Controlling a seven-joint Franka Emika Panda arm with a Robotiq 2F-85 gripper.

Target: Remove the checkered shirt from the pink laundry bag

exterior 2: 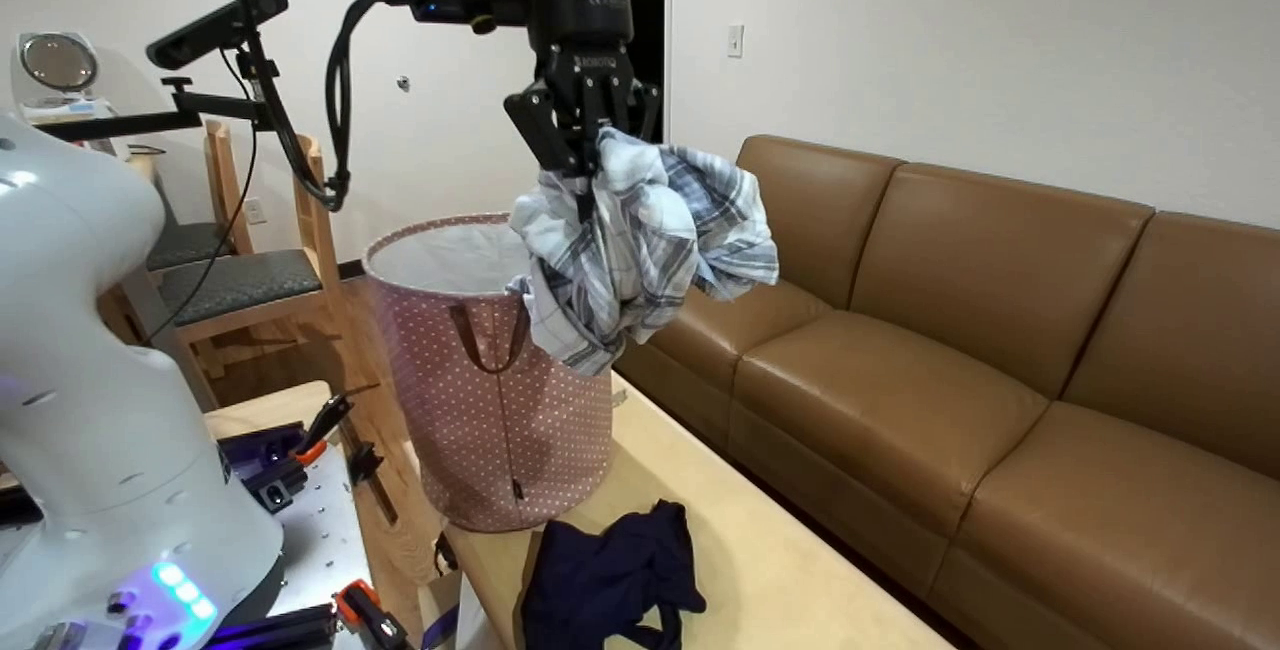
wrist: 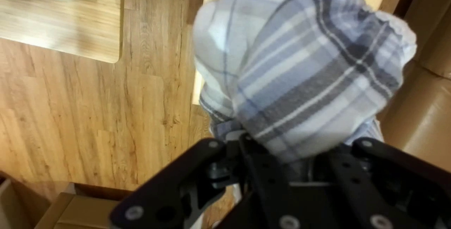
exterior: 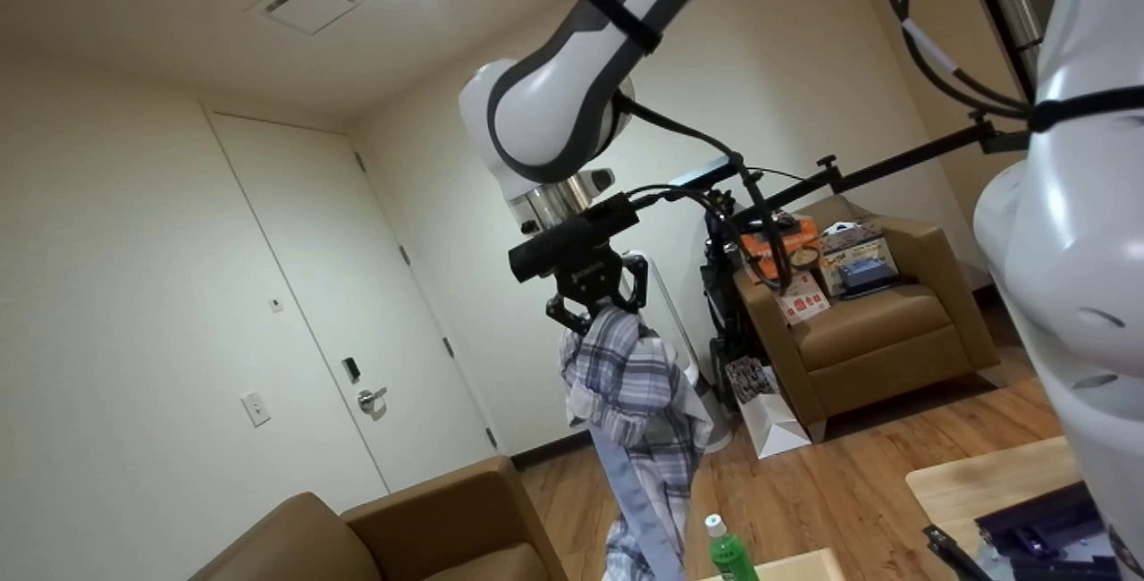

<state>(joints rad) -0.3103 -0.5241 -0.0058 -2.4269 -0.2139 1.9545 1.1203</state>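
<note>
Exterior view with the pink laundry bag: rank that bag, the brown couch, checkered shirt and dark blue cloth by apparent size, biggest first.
1. brown couch, cut off by the frame
2. pink laundry bag, partly hidden
3. checkered shirt
4. dark blue cloth, cut off at the bottom edge

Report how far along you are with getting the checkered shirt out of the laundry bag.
Done, it seems: the white, blue and grey checkered fabric shirt is out of the round pink polka-dotted fabric laundry bag, bunched in mid-air outside it.
In hand: the black two-fingered gripper is closed on the shirt.
Left, probably: set the shirt down and release it, since it hangs from the gripper.
</note>
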